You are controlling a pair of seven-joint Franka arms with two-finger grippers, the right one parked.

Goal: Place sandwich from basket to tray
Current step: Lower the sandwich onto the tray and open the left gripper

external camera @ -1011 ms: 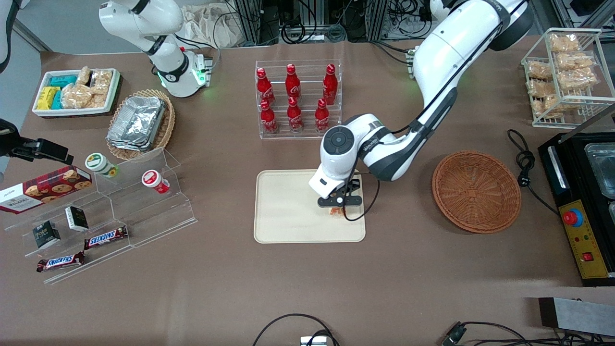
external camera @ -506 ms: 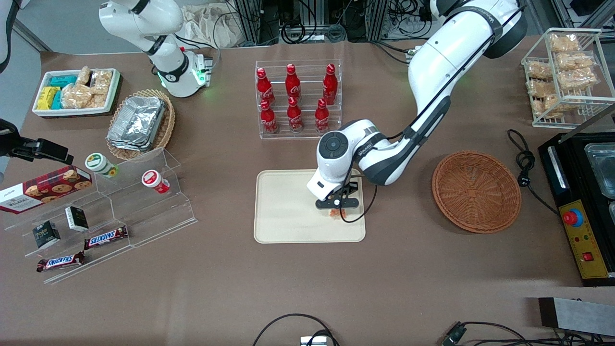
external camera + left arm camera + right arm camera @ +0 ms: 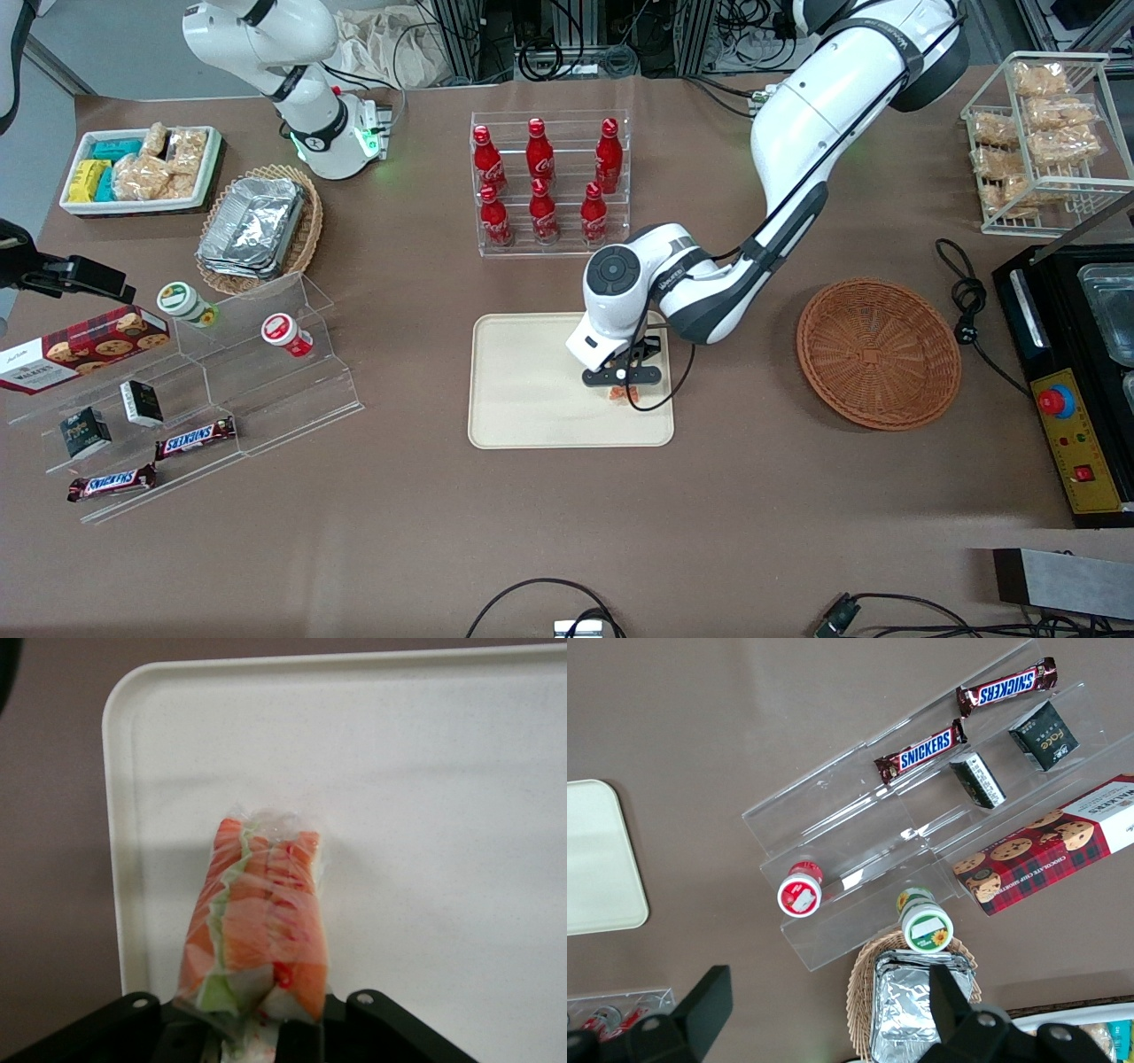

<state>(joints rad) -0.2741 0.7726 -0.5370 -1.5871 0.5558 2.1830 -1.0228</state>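
Observation:
The sandwich (image 3: pixel 617 392) (image 3: pixel 261 904) is a plastic-wrapped wedge with orange and green filling. My left gripper (image 3: pixel 620 381) (image 3: pixel 244 1038) is shut on its near end, one dark finger (image 3: pixel 301 1041) on each side. It hangs low over the beige tray (image 3: pixel 532 390) (image 3: pixel 443 771), close to the rim on the working arm's end. Its shadow falls on the tray floor just under it. I cannot tell whether it touches the tray. The round brown wicker basket (image 3: pixel 877 353) stands empty beside the tray, toward the working arm's end. One end of the tray (image 3: pixel 598 859) shows in the right wrist view.
A clear rack of red cola bottles (image 3: pixel 545 182) stands just farther from the front camera than the tray. Toward the parked arm's end are an acrylic step shelf with snacks (image 3: pixel 204 372) and an oval basket of foil containers (image 3: pixel 257 229). A black machine (image 3: pixel 1081 372) sits past the round basket.
The gripper with the sandwich moved slightly lower over the tray. In the last half second it has hardly moved.

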